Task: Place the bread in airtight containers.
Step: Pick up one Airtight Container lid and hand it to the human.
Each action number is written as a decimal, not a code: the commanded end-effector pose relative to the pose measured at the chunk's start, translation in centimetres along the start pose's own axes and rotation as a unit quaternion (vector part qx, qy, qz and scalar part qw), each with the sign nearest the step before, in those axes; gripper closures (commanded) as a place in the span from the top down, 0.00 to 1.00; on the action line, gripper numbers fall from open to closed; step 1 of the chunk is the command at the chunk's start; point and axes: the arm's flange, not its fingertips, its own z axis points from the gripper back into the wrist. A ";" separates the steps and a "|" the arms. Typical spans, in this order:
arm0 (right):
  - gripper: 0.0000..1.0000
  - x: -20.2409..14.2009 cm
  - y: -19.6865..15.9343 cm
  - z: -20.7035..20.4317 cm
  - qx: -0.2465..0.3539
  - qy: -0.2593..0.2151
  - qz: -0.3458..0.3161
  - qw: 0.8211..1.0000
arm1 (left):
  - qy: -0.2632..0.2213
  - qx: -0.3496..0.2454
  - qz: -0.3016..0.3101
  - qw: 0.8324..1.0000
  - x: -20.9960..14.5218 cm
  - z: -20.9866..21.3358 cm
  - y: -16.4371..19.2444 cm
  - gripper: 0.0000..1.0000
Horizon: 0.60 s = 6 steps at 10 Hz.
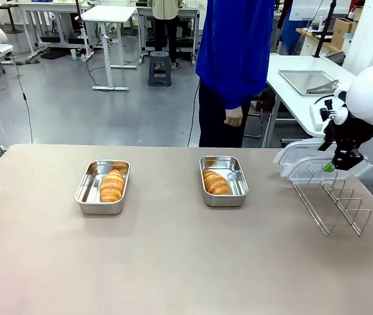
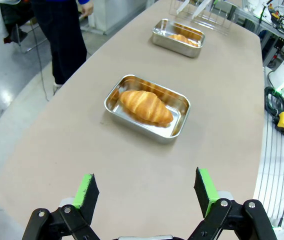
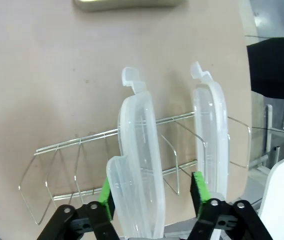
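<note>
Two croissants lie in two open steel containers. The left croissant [image 1: 112,186] lies in the left container [image 1: 85,187]; the right croissant [image 1: 215,182] lies in the right container [image 1: 239,177]. My left gripper [image 2: 144,192] hovers open, well short of the near container [image 2: 179,107] and its croissant [image 2: 146,106]. My right gripper [image 1: 339,161] is at the wire rack [image 1: 337,203] on the table's right. In the right wrist view its fingers [image 3: 197,187] straddle one of two upright clear lids [image 3: 139,165], with a gap on one side.
A person in a blue top [image 1: 236,52] stands at the far edge, one hand [image 1: 234,117] hanging by the side. A flat steel tray [image 1: 308,81] lies on a white table behind. The tabletop in front of the containers is bare.
</note>
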 end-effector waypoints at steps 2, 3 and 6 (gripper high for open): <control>0.00 0.1 -0.1 0.7 -0.014 0.022 0.002 1.000 | -0.002 -0.004 -0.008 1.000 0.0 0.1 0.0 1.00; 0.00 0.3 0.0 0.9 -0.015 0.026 0.004 1.000 | -0.002 -0.004 -0.008 1.000 0.0 0.1 0.0 1.00; 0.00 0.6 0.5 1.4 -0.017 0.039 0.007 0.999 | -0.002 -0.004 -0.008 1.000 0.0 0.1 0.0 1.00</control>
